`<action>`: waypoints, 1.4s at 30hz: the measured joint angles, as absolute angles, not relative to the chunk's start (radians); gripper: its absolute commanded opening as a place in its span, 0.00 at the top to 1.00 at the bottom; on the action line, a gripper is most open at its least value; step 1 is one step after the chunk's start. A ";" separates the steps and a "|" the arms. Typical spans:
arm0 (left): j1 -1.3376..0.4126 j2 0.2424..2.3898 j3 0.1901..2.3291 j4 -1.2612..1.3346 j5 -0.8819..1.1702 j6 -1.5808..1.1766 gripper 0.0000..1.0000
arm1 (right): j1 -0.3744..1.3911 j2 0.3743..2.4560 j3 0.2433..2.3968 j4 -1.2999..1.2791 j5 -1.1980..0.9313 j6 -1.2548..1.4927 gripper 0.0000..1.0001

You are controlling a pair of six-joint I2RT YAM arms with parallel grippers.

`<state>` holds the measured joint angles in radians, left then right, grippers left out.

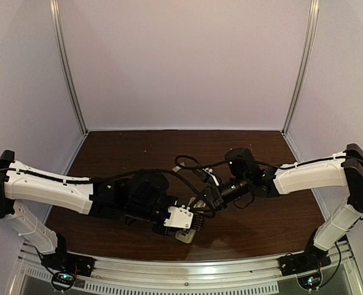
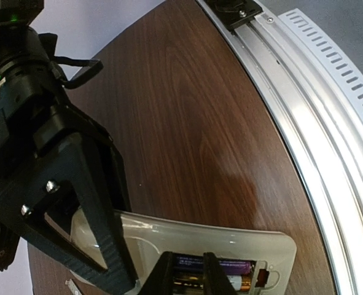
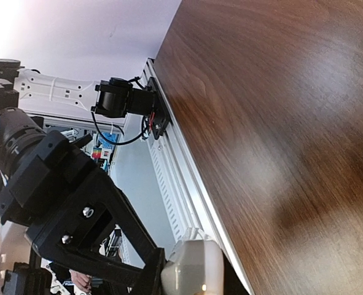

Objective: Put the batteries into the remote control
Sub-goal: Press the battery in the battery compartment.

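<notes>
The white remote control (image 2: 230, 239) is held over the table's front edge, back side up, its battery bay open. The blue-purple battery (image 2: 230, 266) and the gold-coloured battery (image 2: 238, 282) lie side by side in the bay. My left gripper (image 2: 187, 278) has its jaws almost closed and empty, tips over the batteries. My right gripper (image 3: 193, 279) is shut on the remote's end (image 3: 196, 270); its black finger (image 2: 89, 203) shows in the left wrist view. From above, both grippers (image 1: 193, 218) meet over the remote (image 1: 184, 236).
The aluminium rail (image 1: 187, 270) runs along the table's near edge, close under the remote; it also shows in the left wrist view (image 2: 316, 104) and the right wrist view (image 3: 175, 166). White walls enclose the dark wood table (image 1: 187, 147).
</notes>
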<state>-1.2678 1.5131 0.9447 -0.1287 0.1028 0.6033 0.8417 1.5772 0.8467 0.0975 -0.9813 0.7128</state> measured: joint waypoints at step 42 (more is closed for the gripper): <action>-1.103 1.472 0.864 0.112 0.119 -0.242 0.52 | 0.778 1.482 0.818 0.293 -0.880 0.714 1.00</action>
